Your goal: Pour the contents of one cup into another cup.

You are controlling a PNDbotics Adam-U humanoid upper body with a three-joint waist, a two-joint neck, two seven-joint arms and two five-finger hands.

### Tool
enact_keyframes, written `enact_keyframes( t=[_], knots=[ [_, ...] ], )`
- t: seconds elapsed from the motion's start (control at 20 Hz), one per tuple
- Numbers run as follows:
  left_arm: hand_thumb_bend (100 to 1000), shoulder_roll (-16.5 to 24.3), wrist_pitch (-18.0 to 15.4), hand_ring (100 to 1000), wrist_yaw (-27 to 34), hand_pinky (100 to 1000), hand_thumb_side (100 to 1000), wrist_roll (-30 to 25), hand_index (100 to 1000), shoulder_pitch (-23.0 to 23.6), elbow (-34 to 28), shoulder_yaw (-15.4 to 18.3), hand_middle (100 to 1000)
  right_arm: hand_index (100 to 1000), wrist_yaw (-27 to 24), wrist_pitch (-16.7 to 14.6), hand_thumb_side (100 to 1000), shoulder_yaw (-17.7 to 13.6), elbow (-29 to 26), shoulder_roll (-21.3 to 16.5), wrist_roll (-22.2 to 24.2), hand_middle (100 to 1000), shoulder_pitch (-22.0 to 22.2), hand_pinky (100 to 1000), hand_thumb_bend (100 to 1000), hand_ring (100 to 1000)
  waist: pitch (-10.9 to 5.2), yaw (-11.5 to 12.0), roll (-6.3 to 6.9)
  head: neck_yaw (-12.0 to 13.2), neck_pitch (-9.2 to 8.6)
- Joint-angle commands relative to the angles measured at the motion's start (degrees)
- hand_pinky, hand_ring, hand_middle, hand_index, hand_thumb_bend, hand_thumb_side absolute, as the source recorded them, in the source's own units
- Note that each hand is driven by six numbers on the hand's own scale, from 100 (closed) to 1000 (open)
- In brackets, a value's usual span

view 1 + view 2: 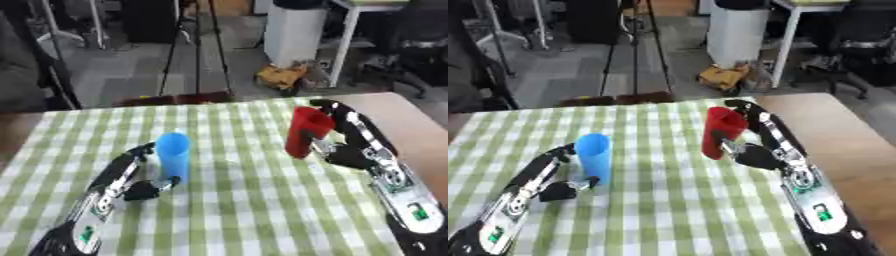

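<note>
Nearest, left hand (131, 182): fingers and thumb curled round blue cup (173, 156), upright on green-checked tablecloth (254, 210), left of centre. Right hand (346, 145): fingers wrapped round red cup (306, 131), raised off the cloth, tilted, right of centre, well apart from the blue one. Green mark on each forearm; no writing legible. Beyond: bare wooden table (398, 117), white bin (293, 32).

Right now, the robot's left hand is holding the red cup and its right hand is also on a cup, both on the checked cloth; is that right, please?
Not quite: the left hand holds the blue cup; the red cup is in the right hand. The left eye view shows it. Both are over the checked cloth.
</note>
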Motion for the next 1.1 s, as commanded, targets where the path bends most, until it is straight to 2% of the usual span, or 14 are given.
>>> enact_keyframes(
  t=[0.05,1.1],
  knots=[
    [590,-0.06,-0.15,824,0.62,815,636,0.61,956,-1.66,-0.39,0.59,851,862,-0.33,-0.21,306,-0.38,-0.71,-0.67,0.08,555,-1.15,680,338,608,-0.81,-0.11,-0.17,0.22,-0.07],
    [587,-0.62,0.11,823,4.15,798,657,0.64,962,-2.97,-0.52,1.05,857,863,-0.45,-0.38,302,-0.45,-0.65,-0.42,0.14,555,-1.35,681,359,607,-0.67,-0.63,-0.2,0.34,-0.11]
  ],
)
